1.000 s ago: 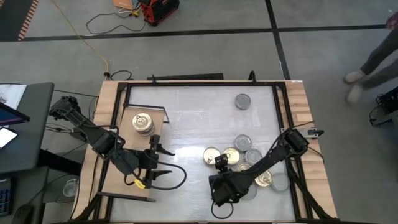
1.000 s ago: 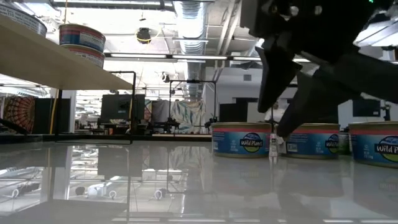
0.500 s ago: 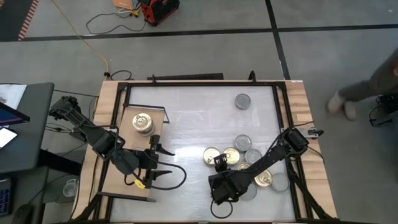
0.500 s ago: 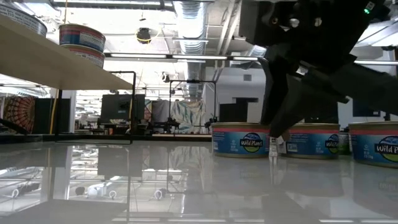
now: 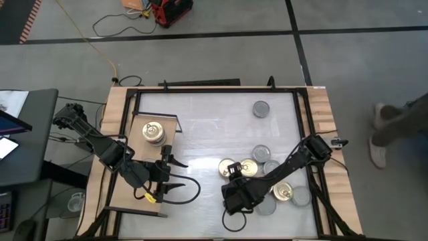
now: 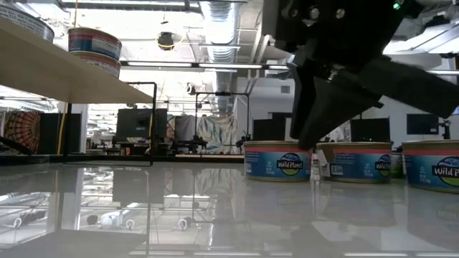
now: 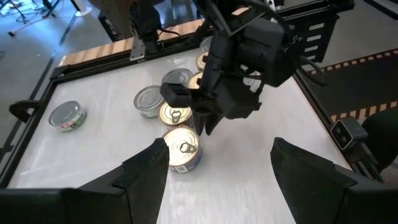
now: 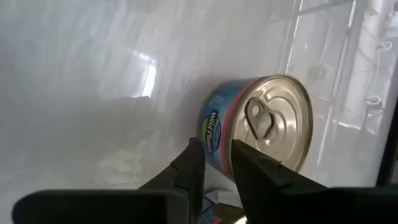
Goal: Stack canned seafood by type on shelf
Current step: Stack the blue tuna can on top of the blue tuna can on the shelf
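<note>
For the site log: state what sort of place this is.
Probably a robotics lab or workshop: a framed white table on a taped concrete floor, exposed ceiling ducts, and cables by red equipment.

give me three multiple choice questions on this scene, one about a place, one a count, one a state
1. Where is the lone silver-top tin? A far side of the table, apart from the cluster B on the shelf C in an end effector
2. How many tins stand stacked on the shelf? A five B none C two
3. The left end effector is: A shut on a tin B open, empty C out of view

A: it sits alone, away from the cluster.
C: the low view shows two stacked tins.
B: its fingers stand spread with nothing between.
</note>
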